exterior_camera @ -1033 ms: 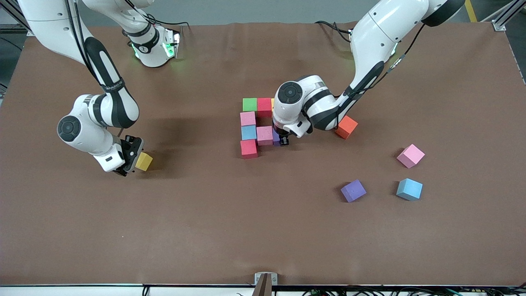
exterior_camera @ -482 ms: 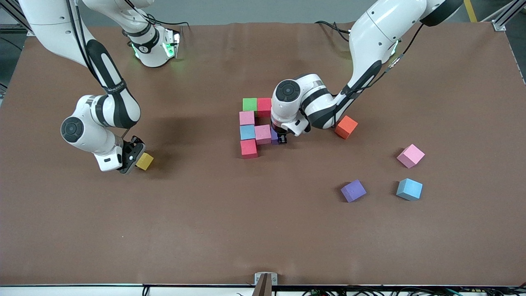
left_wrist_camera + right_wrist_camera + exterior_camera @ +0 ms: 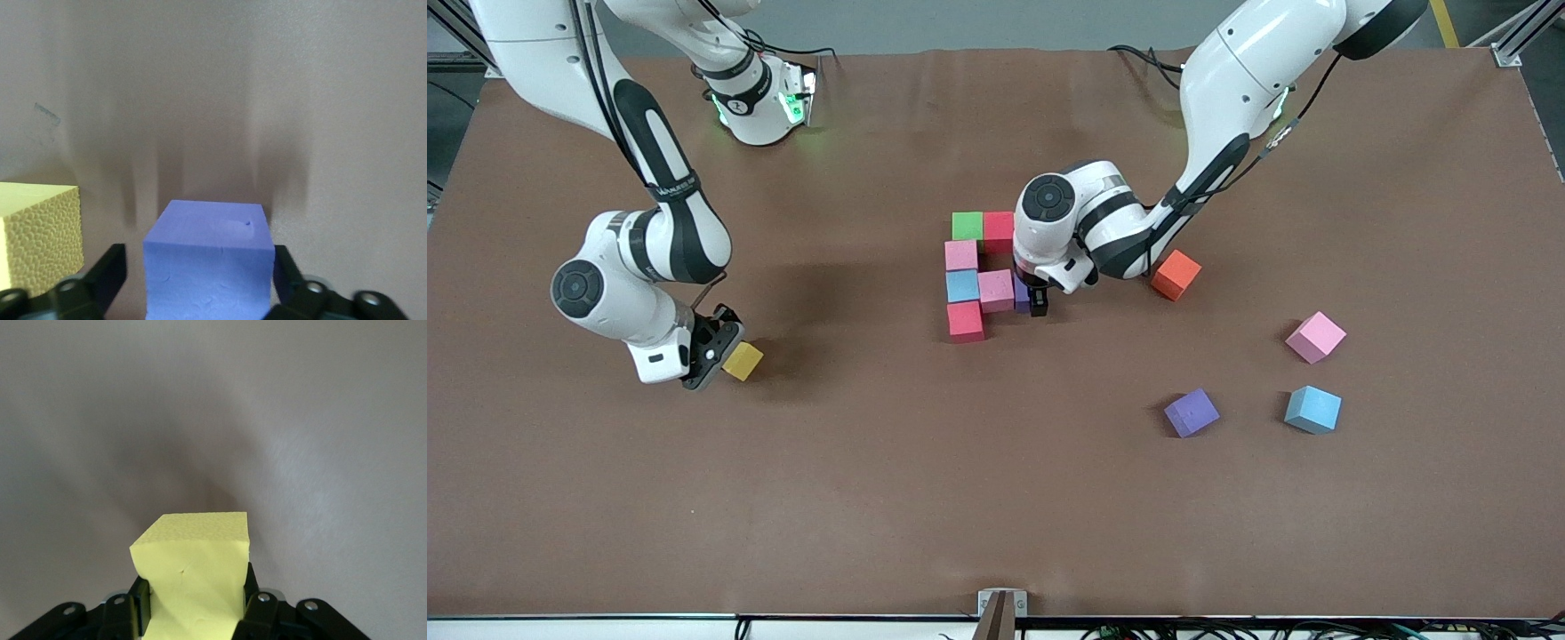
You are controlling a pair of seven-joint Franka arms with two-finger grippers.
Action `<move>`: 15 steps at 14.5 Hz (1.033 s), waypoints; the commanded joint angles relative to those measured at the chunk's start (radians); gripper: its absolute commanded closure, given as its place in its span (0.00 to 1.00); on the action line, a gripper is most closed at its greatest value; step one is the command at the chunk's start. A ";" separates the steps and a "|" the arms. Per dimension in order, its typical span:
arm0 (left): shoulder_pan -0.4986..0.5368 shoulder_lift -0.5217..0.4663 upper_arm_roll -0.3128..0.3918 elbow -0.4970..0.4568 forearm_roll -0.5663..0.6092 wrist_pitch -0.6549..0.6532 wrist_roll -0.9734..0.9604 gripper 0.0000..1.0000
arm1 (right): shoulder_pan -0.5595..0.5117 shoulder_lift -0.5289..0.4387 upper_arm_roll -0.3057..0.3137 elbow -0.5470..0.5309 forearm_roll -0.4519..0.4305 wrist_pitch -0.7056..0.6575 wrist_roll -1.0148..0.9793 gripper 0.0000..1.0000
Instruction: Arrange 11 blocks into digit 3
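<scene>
The left gripper (image 3: 1039,305) had just spread its fingers, leaving the purple block (image 3: 208,263) in the figure; the right gripper (image 3: 710,348) clamped a yellow block (image 3: 743,361).

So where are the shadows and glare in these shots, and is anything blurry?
Front view: soft shadows spread on the table beside both arms, no harsh glare. Left wrist view: streaky shadows fall above the purple block, which looks sharp. Right wrist view: a dark shadow sits above the yellow block; a pale sheen brightens the table.
</scene>
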 commanded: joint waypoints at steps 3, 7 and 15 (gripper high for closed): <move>0.003 -0.072 -0.004 -0.010 0.039 -0.016 -0.133 0.00 | 0.101 0.096 -0.001 0.229 0.015 -0.144 0.343 0.72; 0.039 -0.181 -0.070 -0.007 0.032 -0.131 -0.127 0.00 | 0.196 0.151 0.001 0.330 0.067 -0.158 0.722 0.72; 0.309 -0.214 -0.240 0.119 0.026 -0.398 0.148 0.00 | 0.388 0.302 0.001 0.528 0.085 -0.158 1.291 0.72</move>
